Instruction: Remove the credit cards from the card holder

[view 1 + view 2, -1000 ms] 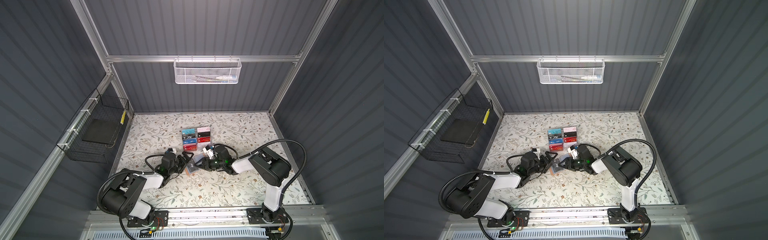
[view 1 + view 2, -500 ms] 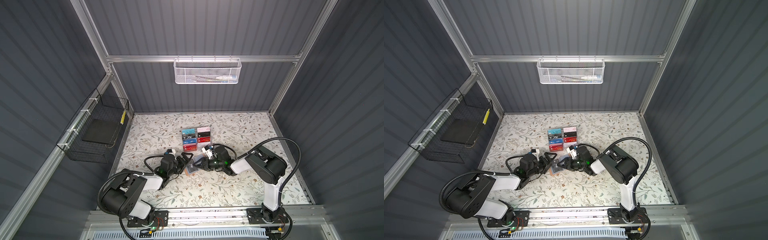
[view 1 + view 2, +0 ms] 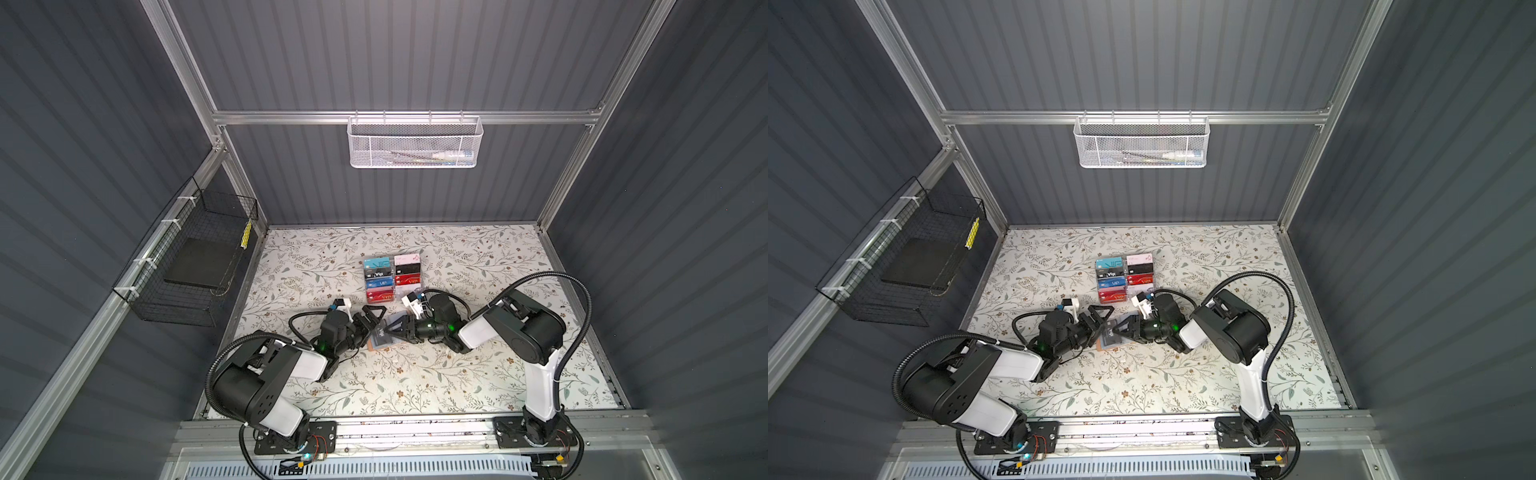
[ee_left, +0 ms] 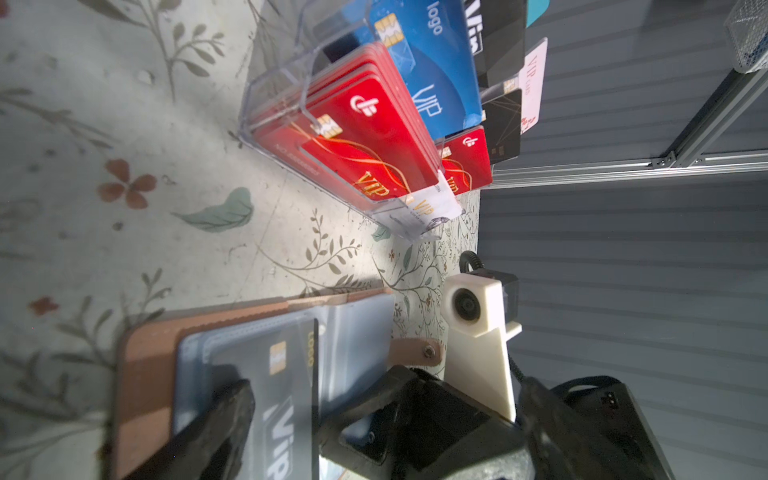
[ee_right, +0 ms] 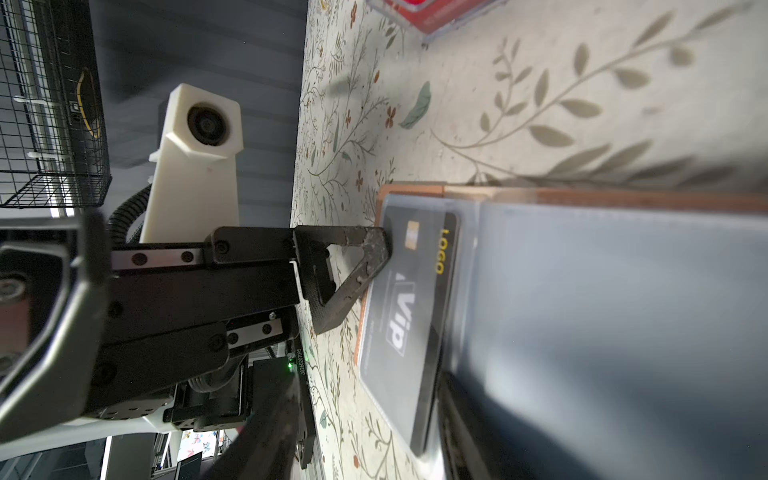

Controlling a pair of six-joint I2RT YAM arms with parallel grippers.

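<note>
On a floral-patterned table, the left claw lies low with its jaws spread as wide as they go, grasping nothing. Its lower fingertip rests at the edge of a black plastic credit card with white "VIP" lettering. That card sits tucked in a grey-blue pocket of the slim tan leather-like card holder, which lies open and flat between the two arms. To its right, the right claw is partly spread and grips nothing, with one finger seemingly pressing on the neighbouring pocket page. Three things could go wrong. The fingertip may skate over the slick card without catching its edge. The push may drag the whole holder across the table if the right claw's press is light. Or the finger may snag the pocket film and buckle it, jamming the card inside.
</note>
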